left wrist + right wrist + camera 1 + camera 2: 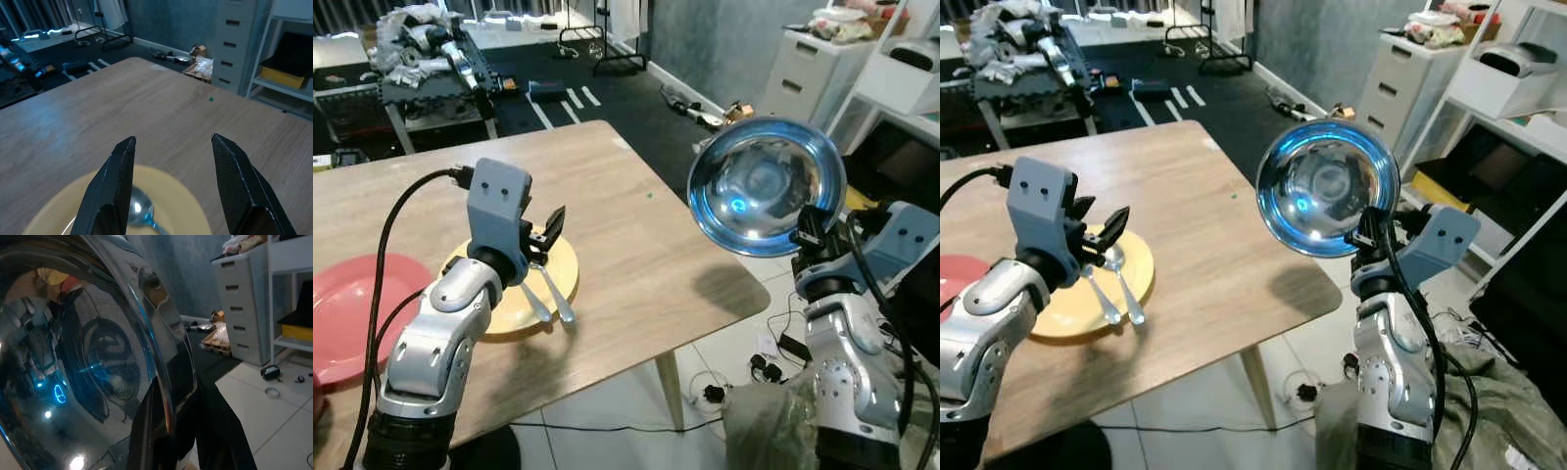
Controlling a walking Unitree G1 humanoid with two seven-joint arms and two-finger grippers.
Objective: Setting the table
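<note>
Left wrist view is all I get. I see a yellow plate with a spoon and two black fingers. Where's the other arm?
Observer: The right tool is off the table's edge, on the robot's right, raised and shut on the rim of a shiny metal bowl.
Operator: Is the bowl flat?
Observer: No, it is tipped on edge, its hollow facing the head camera.
Operator: Is there just one spoon?
Observer: Two utensils lie on the yellow plate; the left tool hovers open above them.
Operator: Any other plates?
Observer: Yes, a pink plate sits on the table left of the yellow one.
</note>
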